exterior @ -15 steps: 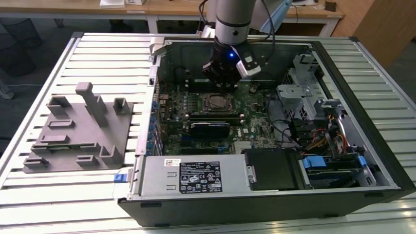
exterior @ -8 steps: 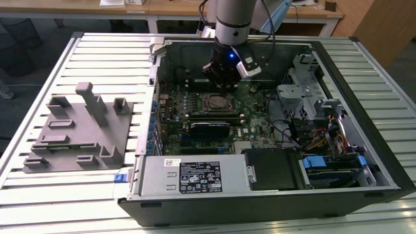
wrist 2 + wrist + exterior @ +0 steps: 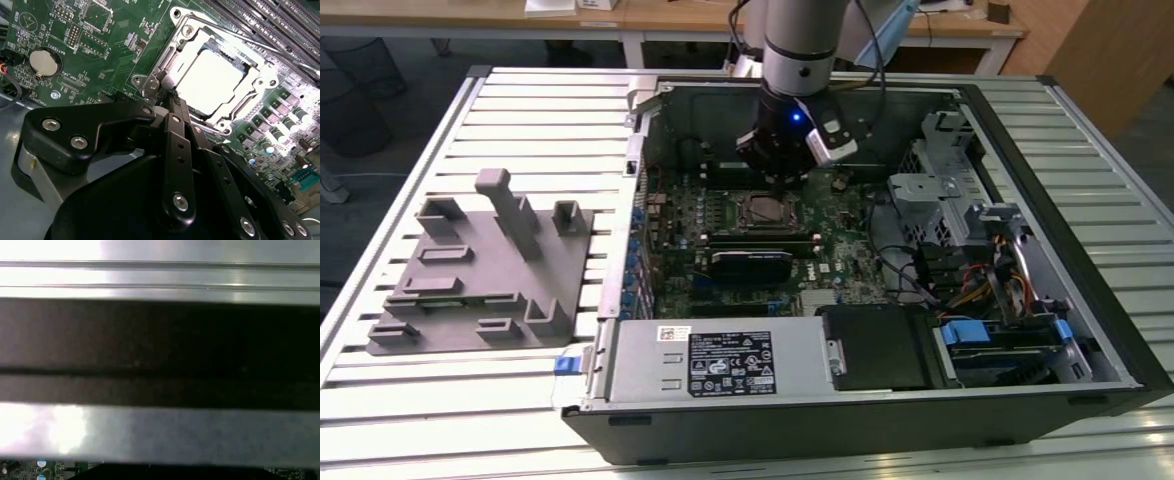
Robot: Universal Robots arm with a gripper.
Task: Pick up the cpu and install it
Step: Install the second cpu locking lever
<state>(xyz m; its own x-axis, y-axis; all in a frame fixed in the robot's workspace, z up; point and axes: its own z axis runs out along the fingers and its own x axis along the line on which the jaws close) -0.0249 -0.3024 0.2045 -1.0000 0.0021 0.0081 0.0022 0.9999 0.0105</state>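
Observation:
The cpu (image 3: 212, 82) lies flat inside the silver socket frame (image 3: 172, 50) on the green motherboard, its silvery top glaring bright. In the exterior view the cpu (image 3: 767, 209) sits mid-board inside the open computer case. My gripper (image 3: 781, 186) hangs straight down over the socket's far edge. In the second wrist view my gripper (image 3: 167, 103) has its fingers drawn together, the tips close by the socket's hinge corner, with nothing seen between them. Whether the tips touch the frame, I cannot tell.
The open case (image 3: 1107, 330) lies on a slatted metal table (image 3: 520, 110). A grey tray with upright blocks (image 3: 480, 270) stands at the exterior view's left. Memory slots, a power supply (image 3: 720, 360) and drive cables (image 3: 974, 280) crowd the board. A coin battery (image 3: 44, 61) sits nearby.

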